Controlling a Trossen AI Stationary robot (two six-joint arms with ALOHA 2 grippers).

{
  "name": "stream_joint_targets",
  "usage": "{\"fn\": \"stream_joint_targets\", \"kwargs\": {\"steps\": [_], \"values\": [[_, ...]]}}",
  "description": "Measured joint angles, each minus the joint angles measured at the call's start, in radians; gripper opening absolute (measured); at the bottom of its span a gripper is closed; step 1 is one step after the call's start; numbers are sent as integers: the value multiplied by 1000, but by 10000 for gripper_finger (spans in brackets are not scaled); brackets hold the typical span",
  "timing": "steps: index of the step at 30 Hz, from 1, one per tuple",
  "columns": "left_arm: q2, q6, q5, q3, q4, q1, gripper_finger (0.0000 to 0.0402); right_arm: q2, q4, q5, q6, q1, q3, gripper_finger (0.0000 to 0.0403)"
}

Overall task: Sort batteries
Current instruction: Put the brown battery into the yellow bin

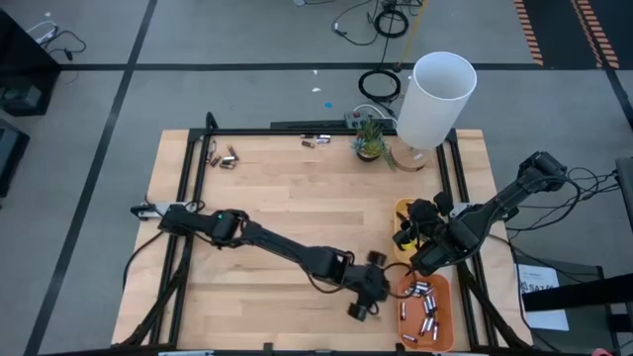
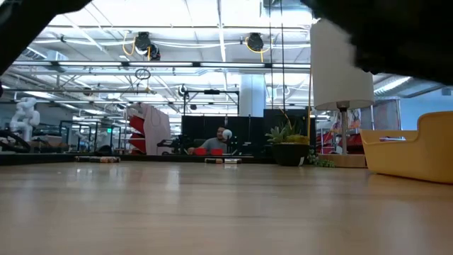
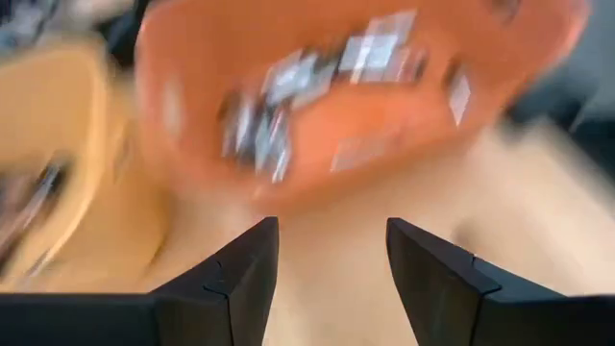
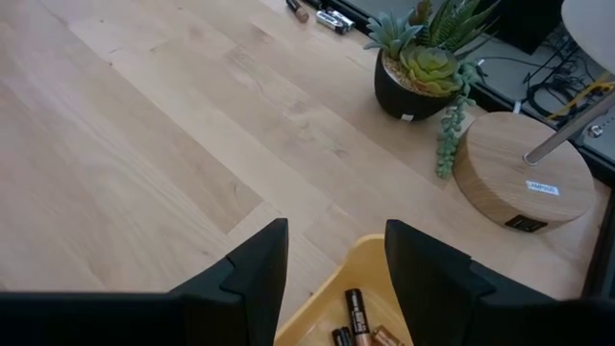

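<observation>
High view puts your left gripper (image 1: pixel 368 293), fingers parted and empty, at nine o'clock of the silvery batteries (image 1: pixel 423 309) in the orange tray (image 1: pixel 442 318); right wrist view alone shows dark copper-tipped cells (image 4: pixel 356 314) in the yellow tray (image 4: pixel 332 300) under your right gripper's (image 4: pixel 334 252) spread fingers.

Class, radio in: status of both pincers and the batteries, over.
Left pincer open, empty, beside orange tray holding silvery batteries. Right pincer open, empty, over yellow tray. Nothing in the way.

Two trays (image 1: pixel 427 311) sit at the counter's (image 1: pixel 287 198) right edge, batteries (image 1: pixel 423 305) in the near one. A plant (image 1: pixel 369 138) and lamp (image 1: pixel 435 99) stand behind them.
</observation>
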Motion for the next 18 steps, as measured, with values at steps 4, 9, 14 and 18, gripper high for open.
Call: {"fn": "stream_joint_targets", "kwargs": {"steps": [4,9,14,18], "values": [[-71,24,-174,0,-294,-3,204,0,13,0,0,0,0,167],[-134,-32,-358,0,-733,-16,205,0,40,1,-1,0,0,167],[-176,-173,-380,-39,-1092,8,205,0,75,-1,-1,0,0,167],[-294,-215,-396,-211,-1131,27,205,10,113,-57,-1,2,0,167]]}}
